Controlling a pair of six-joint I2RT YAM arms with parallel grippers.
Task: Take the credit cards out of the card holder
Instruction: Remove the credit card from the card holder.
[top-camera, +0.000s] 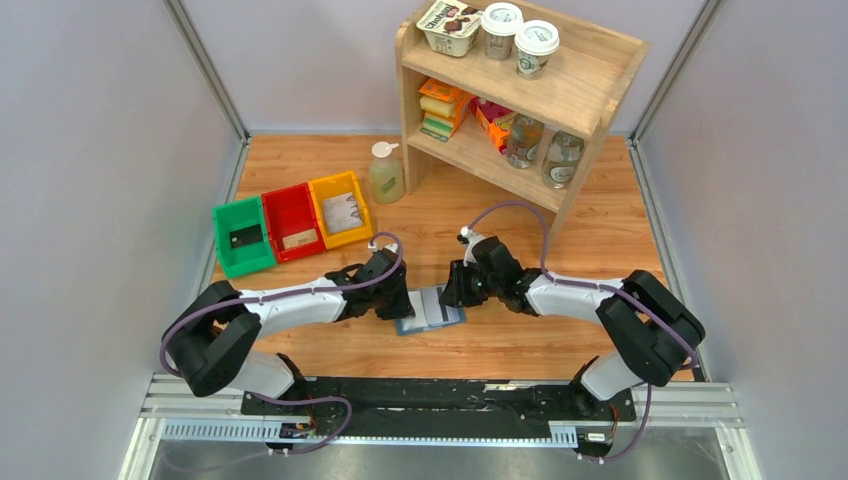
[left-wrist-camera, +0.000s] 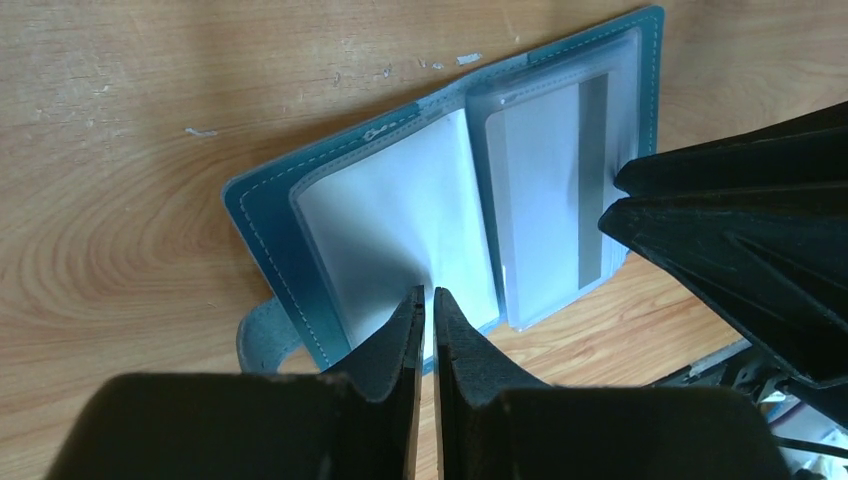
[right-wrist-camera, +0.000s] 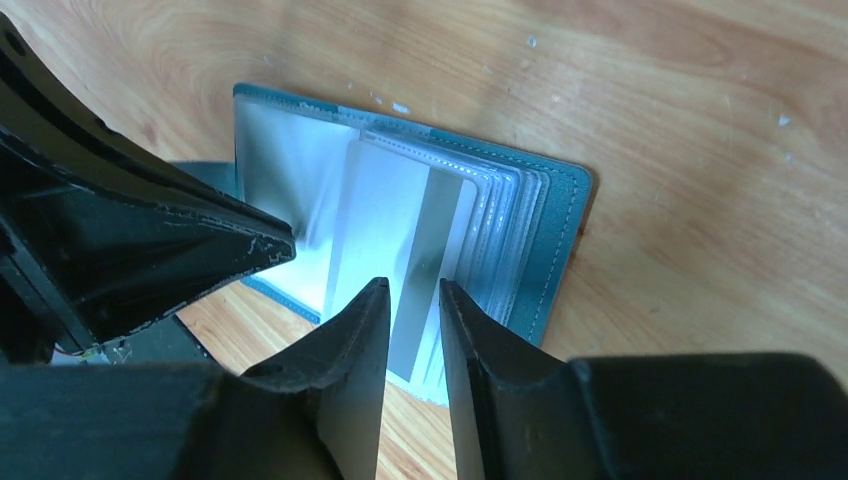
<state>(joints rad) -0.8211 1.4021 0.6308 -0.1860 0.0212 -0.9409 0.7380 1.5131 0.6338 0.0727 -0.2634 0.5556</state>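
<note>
Wooden desk (top-camera: 600, 240) carries the open card holder (top-camera: 430, 310) between both arms, left claw (left-wrist-camera: 426, 300) pinched almost closed on its clear sleeve (left-wrist-camera: 400, 210), right claw (right-wrist-camera: 413, 290) partly open astride a grey-striped credit card (right-wrist-camera: 400, 215) in its pocket.

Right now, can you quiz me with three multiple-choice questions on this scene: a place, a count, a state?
1. Where does the card holder lie? A on the floor; B on the table between the left gripper and right gripper; C in a drawer.
2. How many coloured bins stand together? A two; B five; C three.
3. The card holder is: A open; B shut; C rolled up.
Answers: B, it rests on wood between them; C, green, red, yellow; A, its clear sleeves show.
</note>
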